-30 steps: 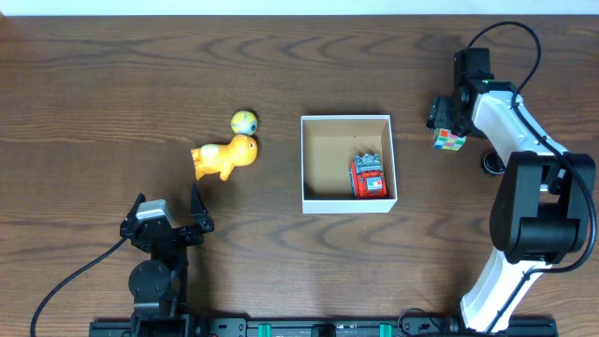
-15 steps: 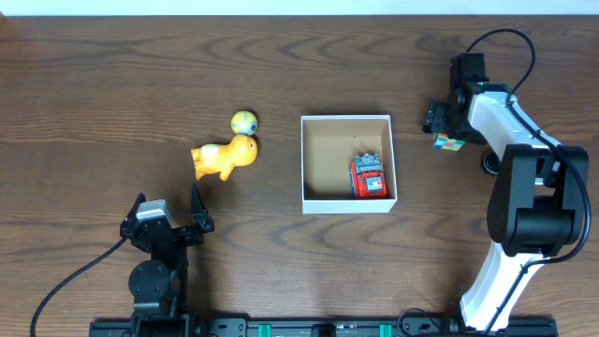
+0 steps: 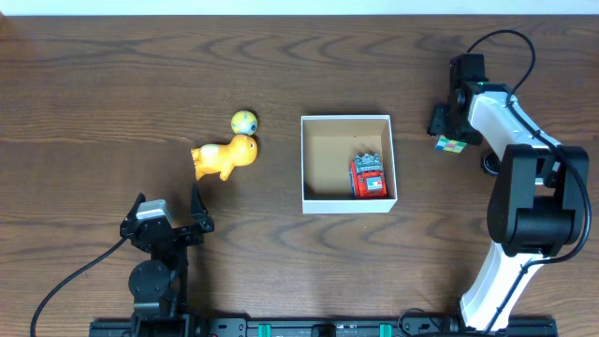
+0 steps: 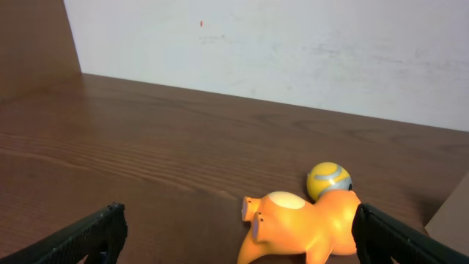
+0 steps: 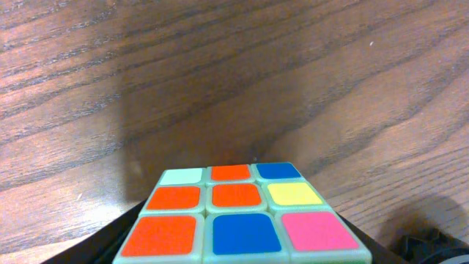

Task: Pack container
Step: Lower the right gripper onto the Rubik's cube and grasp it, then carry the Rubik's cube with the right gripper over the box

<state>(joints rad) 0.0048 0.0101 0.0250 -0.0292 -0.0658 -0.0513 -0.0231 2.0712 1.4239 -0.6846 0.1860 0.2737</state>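
Observation:
The container (image 3: pixel 303 164), a white-walled square box with a brown floor, sits mid-table and holds a red toy (image 3: pixel 368 176). To its right lies a multicoloured puzzle cube (image 3: pixel 451 143) on the wood. My right gripper (image 3: pixel 446 129) is over it. In the right wrist view the cube (image 5: pixel 238 209) fills the gap, with a black finger (image 5: pixel 110 242) against each side of it. An orange animal toy (image 3: pixel 225 157) and a yellow ball (image 3: pixel 243 121) lie left of the container. My left gripper (image 3: pixel 167 208) stands open near the front edge, short of the orange toy (image 4: pixel 308 227) and the ball (image 4: pixel 328 180).
A small black round thing (image 3: pixel 490 165) lies just right of the cube by the right arm's link. A white wall (image 4: pixel 293 51) rises behind the table's far edge. A corner of the container (image 4: pixel 451 213) shows at the right of the left wrist view.
My right gripper's jaws have narrowed onto the cube, and the cube has shifted slightly. The left arm, the container and the other toys have not moved.

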